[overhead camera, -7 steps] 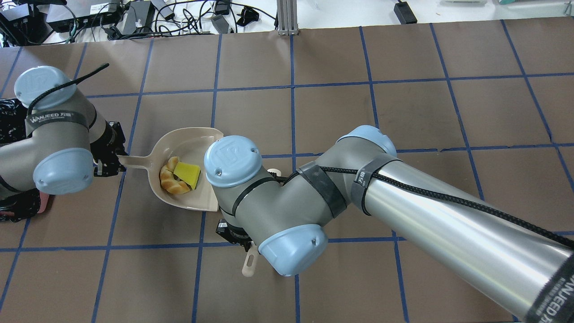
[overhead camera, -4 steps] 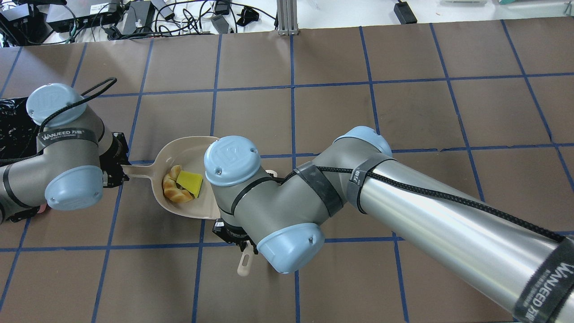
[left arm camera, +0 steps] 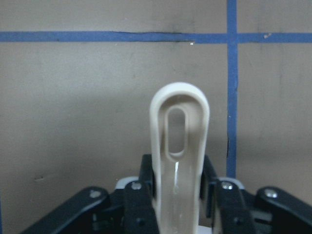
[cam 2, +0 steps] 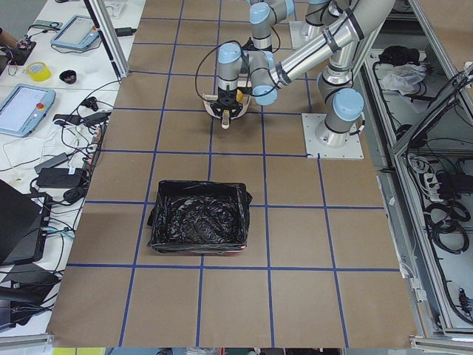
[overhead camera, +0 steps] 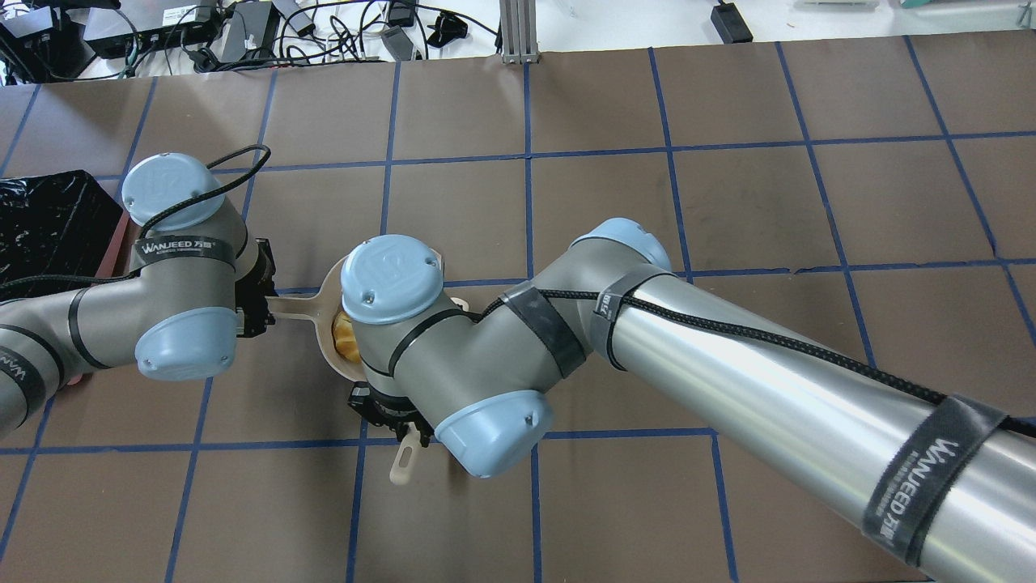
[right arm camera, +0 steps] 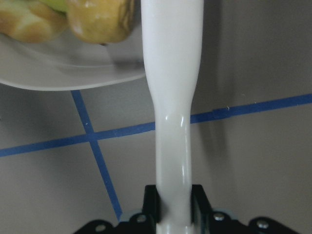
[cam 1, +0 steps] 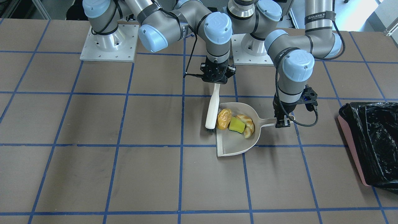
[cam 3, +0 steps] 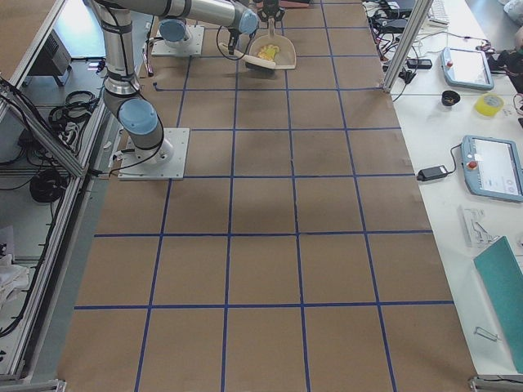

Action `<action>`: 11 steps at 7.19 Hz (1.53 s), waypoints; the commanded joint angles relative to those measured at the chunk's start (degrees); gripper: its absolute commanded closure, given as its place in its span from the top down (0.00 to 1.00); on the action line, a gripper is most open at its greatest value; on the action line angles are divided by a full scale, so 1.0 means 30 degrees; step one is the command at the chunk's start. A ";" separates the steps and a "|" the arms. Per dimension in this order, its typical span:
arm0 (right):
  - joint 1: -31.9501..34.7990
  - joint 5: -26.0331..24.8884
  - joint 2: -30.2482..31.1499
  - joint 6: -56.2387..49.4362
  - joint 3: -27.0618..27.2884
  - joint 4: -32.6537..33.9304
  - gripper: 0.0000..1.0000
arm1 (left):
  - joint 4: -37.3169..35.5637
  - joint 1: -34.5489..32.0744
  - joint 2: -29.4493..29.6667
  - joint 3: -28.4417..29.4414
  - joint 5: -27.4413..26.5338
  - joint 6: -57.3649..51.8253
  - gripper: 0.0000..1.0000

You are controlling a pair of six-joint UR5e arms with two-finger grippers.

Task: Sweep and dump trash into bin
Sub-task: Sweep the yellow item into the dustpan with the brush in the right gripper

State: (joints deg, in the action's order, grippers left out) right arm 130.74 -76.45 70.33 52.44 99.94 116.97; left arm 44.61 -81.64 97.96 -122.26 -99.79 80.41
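Observation:
The beige dustpan lies on the table and holds all the trash: the amber pastry, the yellow-green sponge and the tan croissant. My left gripper is shut on the dustpan's handle. My right gripper is shut on the white brush, whose bristles touch the pan's open edge beside the pastry. In the overhead view my right wrist hides most of the pan. The pink bin with its black bag stands apart on my left.
The bin also shows in the overhead view at the left edge, behind my left arm. Brown table with blue tape lines. Cables and electronics lie beyond the far edge.
My left arm has moved right and pushed the dustpan rightward. My right wrist has shifted left with the brush and now covers the pan from above. More of the bin shows.

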 commanded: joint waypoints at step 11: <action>-0.4169 -0.2994 0.3744 -0.6278 -0.2141 -0.8259 0.01 | 0.3820 0.0230 0.0980 0.2463 0.7715 -0.3688 0.00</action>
State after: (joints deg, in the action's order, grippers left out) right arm 121.37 -85.14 81.09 37.66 93.53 92.97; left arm 55.47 -81.00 100.89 -115.17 -77.24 69.60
